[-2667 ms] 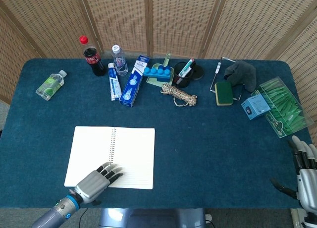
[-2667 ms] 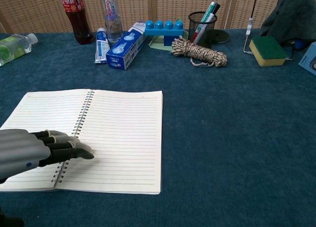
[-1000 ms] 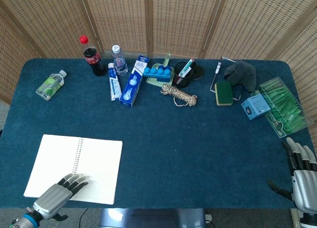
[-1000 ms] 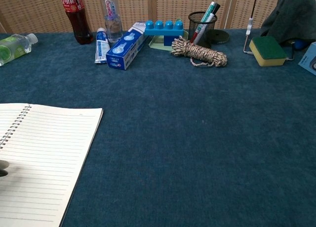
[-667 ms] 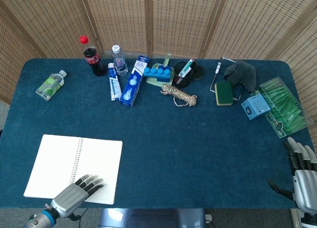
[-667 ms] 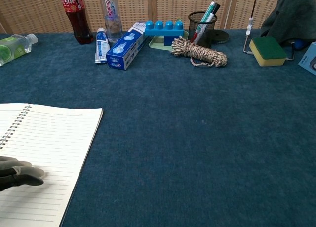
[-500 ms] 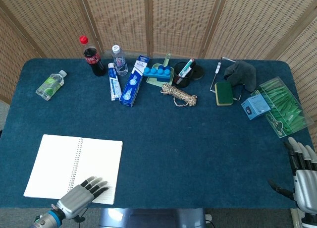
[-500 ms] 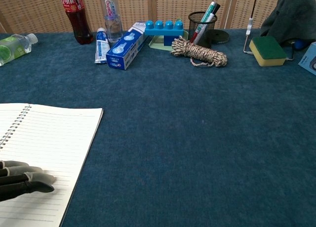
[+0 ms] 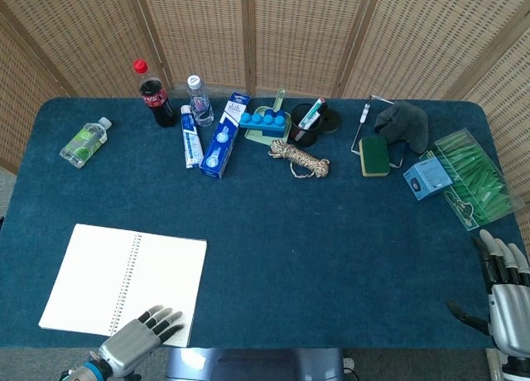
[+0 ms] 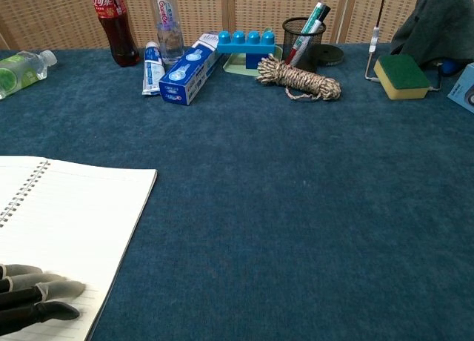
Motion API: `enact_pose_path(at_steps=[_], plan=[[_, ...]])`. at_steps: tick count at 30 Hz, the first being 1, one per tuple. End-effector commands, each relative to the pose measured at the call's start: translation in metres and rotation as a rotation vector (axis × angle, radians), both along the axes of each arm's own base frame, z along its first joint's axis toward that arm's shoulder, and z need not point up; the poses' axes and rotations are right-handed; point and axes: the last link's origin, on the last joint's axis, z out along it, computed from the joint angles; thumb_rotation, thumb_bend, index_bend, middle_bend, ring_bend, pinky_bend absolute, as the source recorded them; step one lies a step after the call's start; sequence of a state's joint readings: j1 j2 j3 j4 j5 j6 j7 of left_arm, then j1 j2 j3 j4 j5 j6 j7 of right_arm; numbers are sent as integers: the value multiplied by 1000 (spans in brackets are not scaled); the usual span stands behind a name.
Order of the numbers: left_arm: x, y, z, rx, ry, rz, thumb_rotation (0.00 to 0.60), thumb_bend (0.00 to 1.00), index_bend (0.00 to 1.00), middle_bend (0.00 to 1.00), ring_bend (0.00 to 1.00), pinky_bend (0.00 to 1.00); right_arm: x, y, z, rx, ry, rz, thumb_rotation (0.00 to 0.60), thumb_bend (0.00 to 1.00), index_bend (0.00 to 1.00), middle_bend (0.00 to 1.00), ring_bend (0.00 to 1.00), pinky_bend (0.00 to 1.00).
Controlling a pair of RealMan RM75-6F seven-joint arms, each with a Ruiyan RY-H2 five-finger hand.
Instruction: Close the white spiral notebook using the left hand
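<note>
- Lying open and flat near the front-left corner of the dark blue cloth-covered table (image 9: 331, 232): the white spiral-bound notebook with lined pages (image 9: 124, 282), coil running down the middle, both pages facing up.
- Resting on the near edge of the right-hand page: the grey-and-black left hand (image 9: 132, 344), fingertips (image 10: 55, 300) slightly fanned and lying flat on the paper, pinching nothing.
- Sitting further left and nearer the front edge than 2.7 s ago: the notebook, apparently dragged there under the hand rather than folded.
- Sliding back toward the page's near edge over the last second: the left hand, with the book itself shifting only very slightly in that time.
- Meaning for the task: closing not yet begun, no page lifted; likely still needing fingertips hooked under the outer edge of one page to swing it over the coil.
- Hovering idle at the table's far right front corner: the right hand (image 9: 505, 302), fingers extended and a little apart, holding nothing.
- Staying untouched along the back: the red-capped cola bottle (image 9: 151, 94), the blue-and-white toothpaste box (image 9: 224, 135) and the coiled beige rope (image 9: 300, 159).
</note>
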State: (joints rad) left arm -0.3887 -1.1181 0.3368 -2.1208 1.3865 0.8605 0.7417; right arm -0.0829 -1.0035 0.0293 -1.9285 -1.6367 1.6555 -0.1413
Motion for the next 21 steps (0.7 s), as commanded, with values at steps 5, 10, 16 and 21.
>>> enact_pose_path(at_steps=[5, 10, 16, 21], plan=[[1, -16, 6, -22, 15, -38, 600, 27, 5, 41, 0, 0, 0, 0, 0, 0, 1, -1, 600, 0, 0, 0, 0, 0], [-3, -25, 11, -33, 27, -51, 600, 28, 6, 48, 0, 0, 0, 0, -1, 2, 1, -3, 600, 0, 0, 0, 0, 0], [-10, -33, 21, -21, 46, -53, 600, 27, 7, 45, 0, 0, 0, 1, -1, 2, 1, -5, 600, 0, 0, 0, 0, 0], [-14, -30, 29, 35, -10, -69, 600, 28, 4, 12, 0, 0, 0, 1, -2, 8, 3, -5, 600, 0, 0, 0, 0, 0]])
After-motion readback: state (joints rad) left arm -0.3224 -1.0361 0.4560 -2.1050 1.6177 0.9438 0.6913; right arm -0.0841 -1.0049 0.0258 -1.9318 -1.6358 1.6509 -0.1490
